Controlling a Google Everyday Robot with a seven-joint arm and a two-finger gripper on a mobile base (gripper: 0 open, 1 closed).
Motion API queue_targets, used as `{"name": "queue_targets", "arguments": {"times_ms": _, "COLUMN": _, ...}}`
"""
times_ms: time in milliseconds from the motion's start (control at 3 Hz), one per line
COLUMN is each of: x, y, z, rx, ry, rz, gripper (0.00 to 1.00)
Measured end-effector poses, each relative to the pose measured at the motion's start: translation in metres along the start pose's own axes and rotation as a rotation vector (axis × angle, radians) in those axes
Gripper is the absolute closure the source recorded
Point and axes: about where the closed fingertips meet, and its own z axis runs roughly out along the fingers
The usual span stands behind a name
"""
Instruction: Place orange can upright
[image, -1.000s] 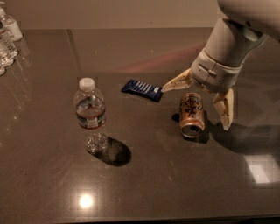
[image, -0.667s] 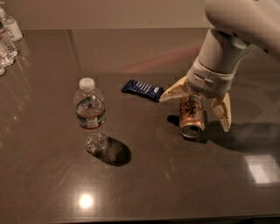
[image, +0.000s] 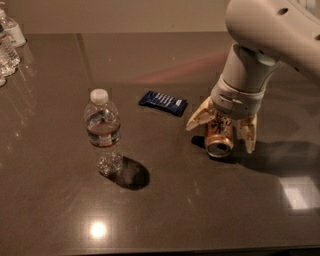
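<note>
The orange can (image: 218, 138) lies on its side on the dark table (image: 200, 210), its silver top facing the camera. My gripper (image: 223, 131) hangs straight over it with its two cream fingers spread wide. One finger (image: 200, 114) is to the can's left and the other to its right. The fingers straddle the can and are starting to close on it. The arm covers the can's far end.
A clear water bottle with a white cap (image: 102, 131) stands upright at centre left. A flat dark-blue snack wrapper (image: 163, 102) lies just behind and left of the can. More bottles (image: 7, 42) stand at the far left corner.
My gripper has come down over the can, so its fingers now straddle it lower. The can, bottle and wrapper have not moved.
</note>
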Motion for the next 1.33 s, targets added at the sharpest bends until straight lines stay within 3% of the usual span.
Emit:
{"name": "queue_targets", "arguments": {"times_ms": 667, "x": -0.002, "y": 0.004, "z": -0.001, "rx": -0.001, "ry": 0.036, "rz": -0.033, "gripper": 0.64}}
{"name": "queue_targets", "arguments": {"times_ms": 1000, "x": -0.002, "y": -0.002, "z": -0.01, "rx": 0.01, "ry": 0.065, "rz": -0.004, "gripper": 0.88}}
{"name": "queue_targets", "arguments": {"times_ms": 1333, "x": -0.001, "y": -0.02, "z": -0.03, "rx": 0.065, "ry": 0.061, "rz": 0.109, "gripper": 1.0}}
